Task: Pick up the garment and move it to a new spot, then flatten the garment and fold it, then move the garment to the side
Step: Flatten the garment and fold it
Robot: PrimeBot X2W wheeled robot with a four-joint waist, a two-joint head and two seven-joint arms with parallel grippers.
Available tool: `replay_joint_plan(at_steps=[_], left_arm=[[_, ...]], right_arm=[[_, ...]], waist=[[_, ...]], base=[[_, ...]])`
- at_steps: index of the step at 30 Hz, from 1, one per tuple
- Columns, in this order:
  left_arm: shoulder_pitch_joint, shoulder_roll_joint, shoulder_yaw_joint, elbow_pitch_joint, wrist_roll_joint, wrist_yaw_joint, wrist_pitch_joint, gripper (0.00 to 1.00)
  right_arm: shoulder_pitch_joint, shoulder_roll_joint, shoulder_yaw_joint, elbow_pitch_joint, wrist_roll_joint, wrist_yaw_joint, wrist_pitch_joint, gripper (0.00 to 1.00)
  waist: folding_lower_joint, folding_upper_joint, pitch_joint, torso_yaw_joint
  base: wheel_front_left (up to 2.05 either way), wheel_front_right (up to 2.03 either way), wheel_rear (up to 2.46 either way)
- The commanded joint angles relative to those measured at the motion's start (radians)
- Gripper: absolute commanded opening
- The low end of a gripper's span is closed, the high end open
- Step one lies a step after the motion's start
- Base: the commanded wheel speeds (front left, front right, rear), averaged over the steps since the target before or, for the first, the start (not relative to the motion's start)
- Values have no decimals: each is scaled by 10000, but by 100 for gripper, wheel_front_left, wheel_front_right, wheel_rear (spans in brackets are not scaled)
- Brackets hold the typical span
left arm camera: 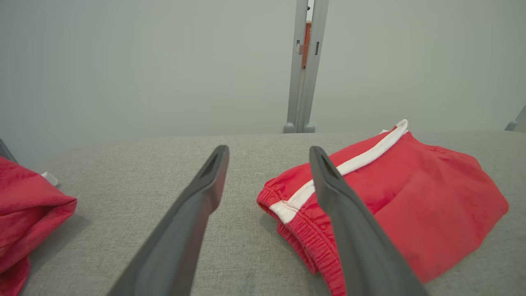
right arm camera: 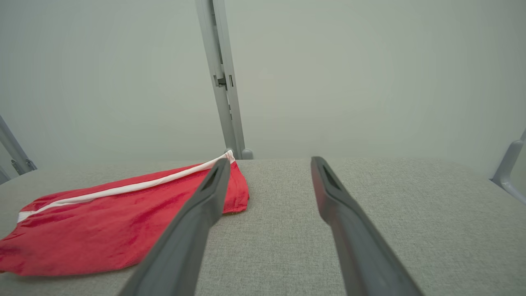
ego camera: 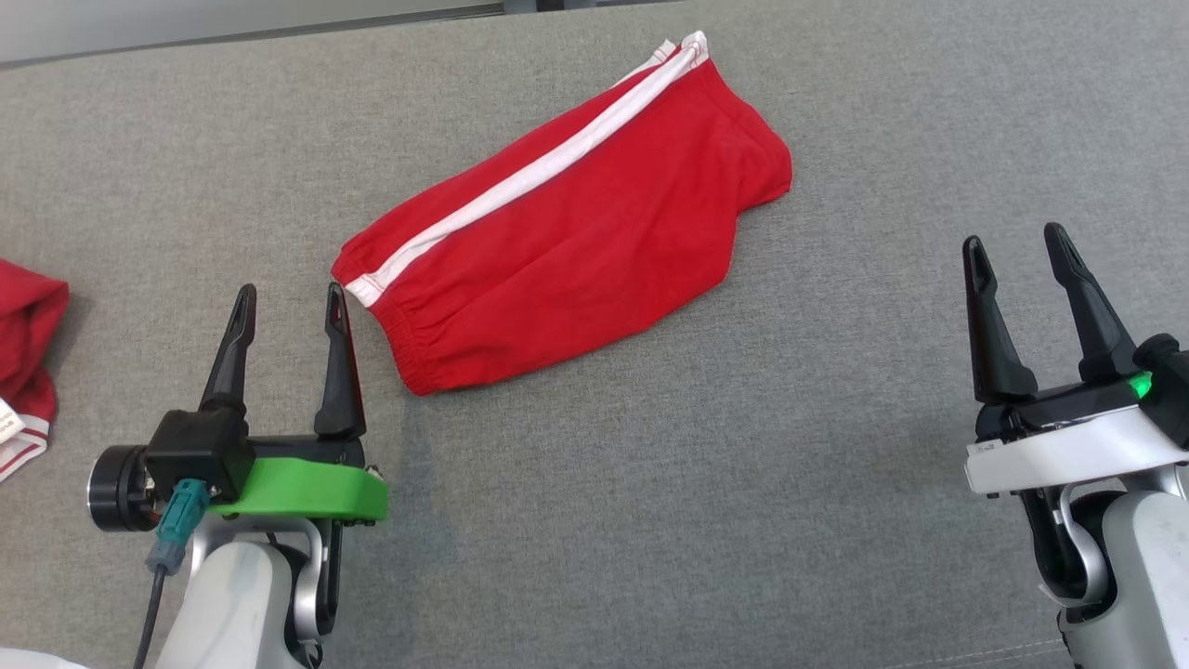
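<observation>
Red shorts with a white side stripe point(ego camera: 576, 232) lie folded on the grey cloth table, slanting from the near left to the far right. Their elastic waistband points toward my left gripper point(ego camera: 290, 299), which stands open just left of the waistband corner, not touching it. In the left wrist view the shorts point(left arm camera: 411, 205) lie to the right, partly behind the right finger point(left arm camera: 349, 230). My right gripper point(ego camera: 1014, 240) is open too, well to the right of the shorts, with nothing between its fingers. In the right wrist view the shorts point(right arm camera: 115, 222) lie at the left.
A second red garment with white trim point(ego camera: 23, 353) lies at the table's left edge, also seen in the left wrist view point(left arm camera: 28, 218). Beyond the table's far edge stands a grey post point(left arm camera: 304, 65) against a pale wall. Bare grey cloth point(ego camera: 697, 483) stretches between the shorts and my right gripper.
</observation>
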Motion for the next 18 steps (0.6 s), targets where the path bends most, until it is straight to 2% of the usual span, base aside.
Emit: replay_joint_plan(at_steps=[1,13,18], left_arm=[[-196,67,7,-40,-1,56,-9,100],[-1142,-119,-87,-292,188,-1,-41,100],[-1567,-286,-126,-442,309,-97,-42,100]], right_arm=[[-143,-38,-4,-54,5,-15,50,100],[-1644,-871,224,374,297,-15,466,100],[-2737,-1385,656,1052,591,-15,685,100]], waist=[[0,-1,153,59],[0,-1,1499,727],[0,-1,2074,1102]], base=[[0,0,0],[0,0,0],[0,0,0]])
